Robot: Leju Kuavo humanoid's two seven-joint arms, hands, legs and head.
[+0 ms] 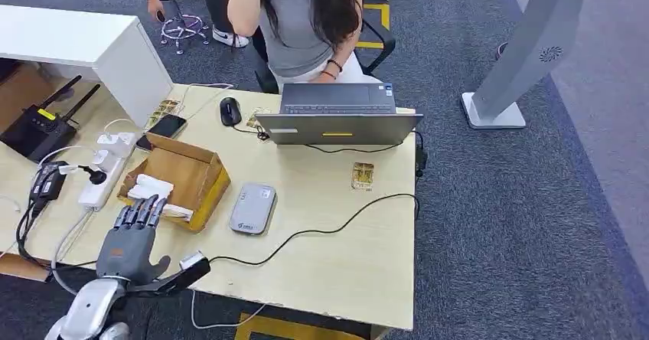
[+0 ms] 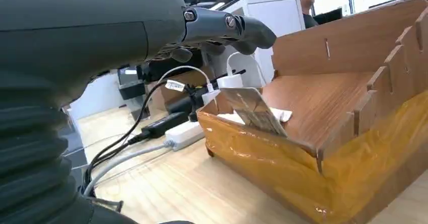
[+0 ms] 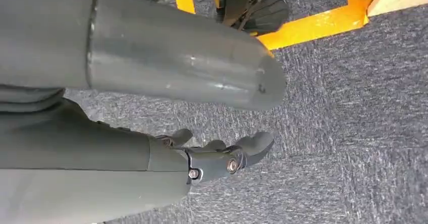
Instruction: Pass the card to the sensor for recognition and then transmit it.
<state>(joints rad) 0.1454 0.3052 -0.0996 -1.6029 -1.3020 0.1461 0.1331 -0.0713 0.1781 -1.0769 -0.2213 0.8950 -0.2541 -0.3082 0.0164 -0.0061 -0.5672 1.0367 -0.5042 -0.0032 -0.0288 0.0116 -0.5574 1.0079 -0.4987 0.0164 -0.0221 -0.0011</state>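
The left hand [image 1: 132,237] hovers over the near-left part of the desk [image 1: 329,263], palm down, its fingers [image 1: 141,211] stretched forward and slightly apart, holding nothing. Their tips reach the near edge of an open cardboard box [image 1: 200,173]. In the left wrist view a card [image 2: 255,112] leans tilted against the box's near wall, with white paper [image 2: 280,115] lying on the box floor behind it; the fingers are just above and apart from the card.

To the right of the box, a grey sensor [image 1: 253,208] lies flat on the desk, its black cable [image 1: 337,229] looping across the wood. Another small card [image 1: 363,175] lies farther right, near the laptop [image 1: 339,116]. A mouse [image 1: 229,111] and a phone [image 1: 162,129] sit at the far side, and a white power strip [image 1: 103,178] with plugs lies left of the box. A person [image 1: 306,18] in a grey top sits behind the laptop.

The right hand [image 3: 217,158] hangs beside the desk over the grey carpet [image 3: 353,133], its fingers loosely curved and apart, empty.
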